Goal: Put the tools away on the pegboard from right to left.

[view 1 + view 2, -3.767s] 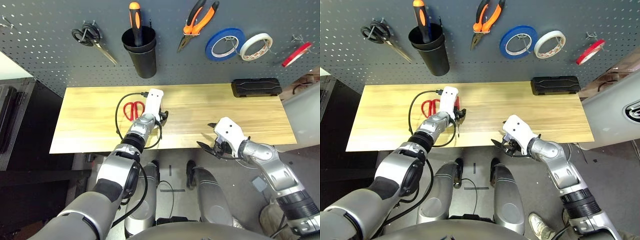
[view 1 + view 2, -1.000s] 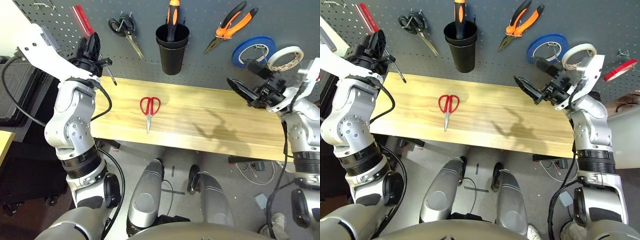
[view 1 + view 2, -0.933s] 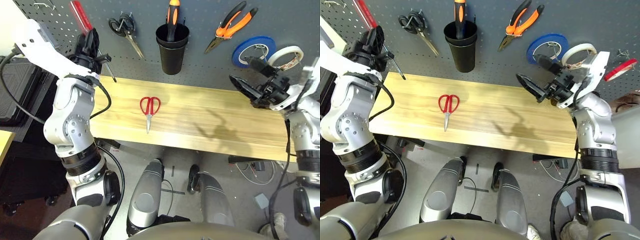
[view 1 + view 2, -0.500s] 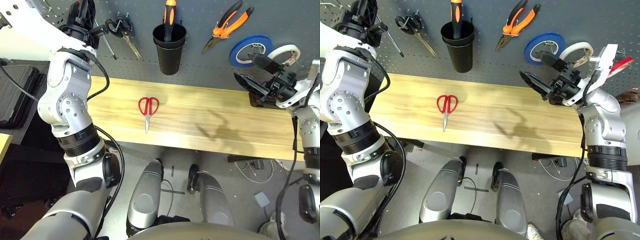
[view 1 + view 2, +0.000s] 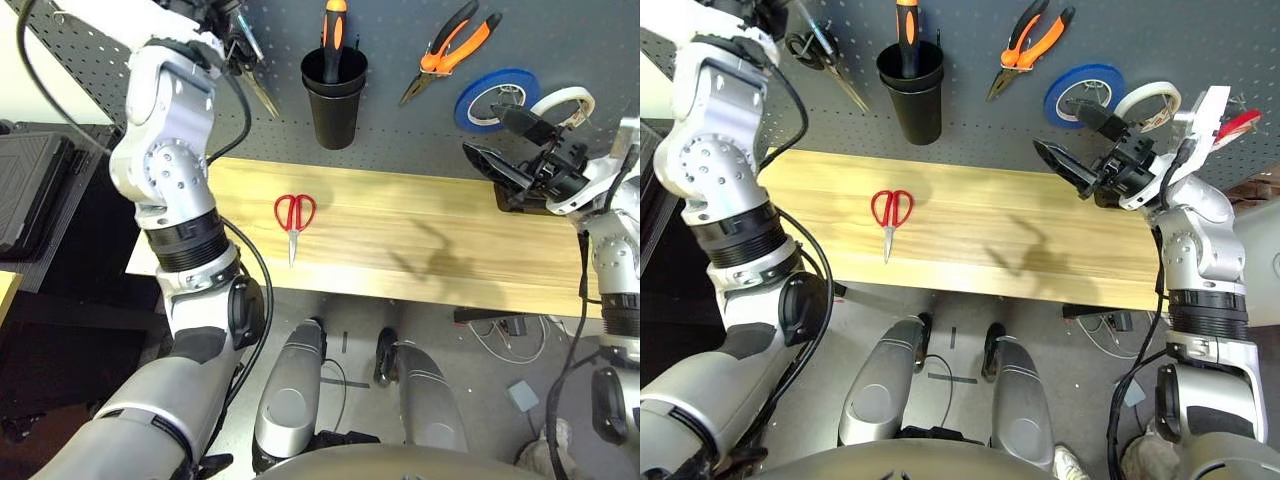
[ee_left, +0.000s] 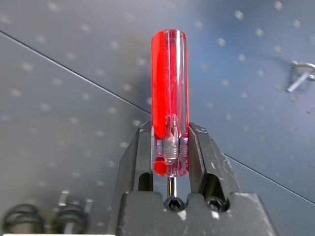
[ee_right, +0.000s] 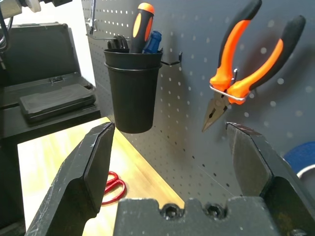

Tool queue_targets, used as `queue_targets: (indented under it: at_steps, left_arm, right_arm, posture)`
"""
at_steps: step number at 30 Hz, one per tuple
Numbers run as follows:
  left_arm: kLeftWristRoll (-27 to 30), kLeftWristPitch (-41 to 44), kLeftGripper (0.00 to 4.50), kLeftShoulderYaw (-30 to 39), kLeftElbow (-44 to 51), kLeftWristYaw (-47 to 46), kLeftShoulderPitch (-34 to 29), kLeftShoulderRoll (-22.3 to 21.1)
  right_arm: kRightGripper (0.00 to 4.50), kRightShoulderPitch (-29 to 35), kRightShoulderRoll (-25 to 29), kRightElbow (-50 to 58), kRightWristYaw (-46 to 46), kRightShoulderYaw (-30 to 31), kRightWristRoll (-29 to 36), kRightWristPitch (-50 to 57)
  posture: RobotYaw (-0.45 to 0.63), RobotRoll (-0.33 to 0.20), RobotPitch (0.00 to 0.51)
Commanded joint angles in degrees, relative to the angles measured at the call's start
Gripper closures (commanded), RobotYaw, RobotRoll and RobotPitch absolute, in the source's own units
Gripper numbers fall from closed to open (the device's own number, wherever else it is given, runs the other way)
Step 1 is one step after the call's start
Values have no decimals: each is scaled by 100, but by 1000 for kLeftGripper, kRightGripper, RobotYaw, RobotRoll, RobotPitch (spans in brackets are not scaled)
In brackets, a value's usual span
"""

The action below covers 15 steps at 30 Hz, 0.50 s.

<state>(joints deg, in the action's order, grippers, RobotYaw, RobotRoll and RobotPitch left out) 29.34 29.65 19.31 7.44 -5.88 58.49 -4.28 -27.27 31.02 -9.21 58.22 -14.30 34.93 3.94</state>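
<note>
Pegboard (image 6: 59,73) bkgd: L gripper (image 6: 170,147) clamps red screwdriver (image 6: 169,98); R gripper (image 7: 170,147) wide open, empty; red scissors (image 5: 294,213) on table (image 5: 420,240).

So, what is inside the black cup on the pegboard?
An orange-and-black handle and a blue one stick out of the black cup. The cup wall hides their lower parts.

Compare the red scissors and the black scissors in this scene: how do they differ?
The red scissors lie flat on the wooden table; the black scissors hang on the pegboard. The red ones have red handles, the black ones black. The red pair lies apart from both arms; the black pair hangs beside the left arm. Both are shut.
</note>
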Motion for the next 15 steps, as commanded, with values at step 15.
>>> queue_targets:
  at_steps: [15]
  left_arm:
    - [-278,-932,3655,-510,-1116,400,229,169]
  right_arm:
    - [0,254,-186,361,-199,23,-163,-40]
  posture:
    - [204,0,259]
